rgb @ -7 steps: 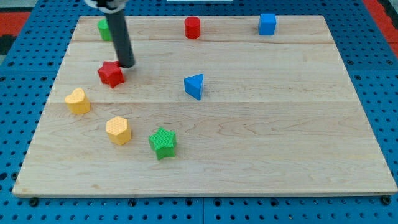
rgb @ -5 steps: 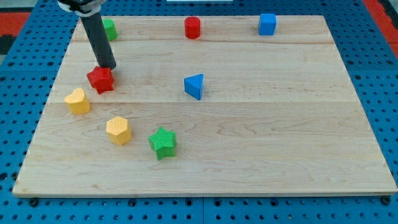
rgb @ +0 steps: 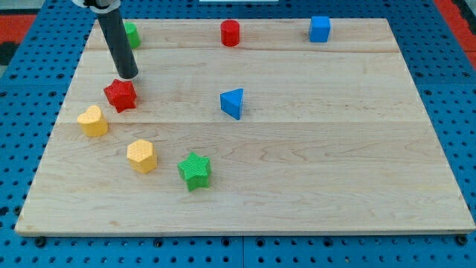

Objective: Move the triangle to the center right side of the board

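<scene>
I carry no jaws; my tip [rgb: 129, 77] rests just above the red star [rgb: 120, 95], left of the blue triangle [rgb: 233, 103]

Eight blocks on the board [rgb: 312, 164]. Two red: star [rgb: 120, 95], cylinder [rgb: 230, 33]. Two blue: triangle [rgb: 233, 103], cube [rgb: 320, 28]. Two green: star [rgb: 195, 170], and one at 11 o'clock [rgb: 132, 33], shape unclear, partly behind the rod. Two yellow: heart [rgb: 92, 120], hexagon [rgb: 141, 155]. By shape: two stars, one each of triangle, cube, cylinder, heart, hexagon, one unclear. One rod, one tip [rgb: 129, 76].
</scene>
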